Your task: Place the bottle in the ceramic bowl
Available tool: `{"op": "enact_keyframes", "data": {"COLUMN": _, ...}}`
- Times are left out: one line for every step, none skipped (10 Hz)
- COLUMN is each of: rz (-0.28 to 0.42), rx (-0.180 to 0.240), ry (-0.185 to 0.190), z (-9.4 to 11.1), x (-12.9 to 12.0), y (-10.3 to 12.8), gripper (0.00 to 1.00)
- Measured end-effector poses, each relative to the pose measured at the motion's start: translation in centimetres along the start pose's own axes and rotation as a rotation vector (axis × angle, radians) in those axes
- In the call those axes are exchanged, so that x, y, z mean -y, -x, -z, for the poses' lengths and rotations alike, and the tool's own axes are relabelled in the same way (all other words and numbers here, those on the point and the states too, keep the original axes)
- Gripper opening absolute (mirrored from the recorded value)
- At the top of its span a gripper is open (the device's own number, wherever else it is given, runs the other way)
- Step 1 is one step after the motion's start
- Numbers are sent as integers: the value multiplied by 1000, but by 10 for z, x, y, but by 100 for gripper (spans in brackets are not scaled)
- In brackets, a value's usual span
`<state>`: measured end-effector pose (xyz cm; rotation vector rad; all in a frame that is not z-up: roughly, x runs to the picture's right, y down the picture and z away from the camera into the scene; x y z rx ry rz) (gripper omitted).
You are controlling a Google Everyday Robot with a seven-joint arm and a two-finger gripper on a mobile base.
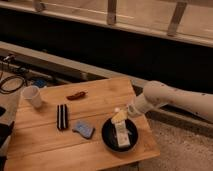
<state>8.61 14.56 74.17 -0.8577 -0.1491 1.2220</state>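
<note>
Black ceramic bowl (120,135) contains the bottle (120,131); pincer (124,116) is open by its top.

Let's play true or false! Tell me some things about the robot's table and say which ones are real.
1. The bottle is over the ceramic bowl. True.
2. The white cup sits inside the bowl. False: it stands by the table's far left edge.
3. The gripper is at the bottle's top, above the bowl. True.
4. The blue sponge lies right of the bowl. False: it lies left of it.
5. A small red thing lies on the table behind the black bar. True.
</note>
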Motion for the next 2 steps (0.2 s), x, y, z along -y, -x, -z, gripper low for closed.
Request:
{"op": "enact_keyframes", "data": {"rz": 3, "rx": 20, "ry": -14, "z": 7, "x": 0, "y": 3, "gripper": 80}}
{"op": "enact_keyframes", "data": {"rz": 3, "rx": 50, "ry": -38, "z": 15, "x": -1, "y": 7, "gripper": 80}}
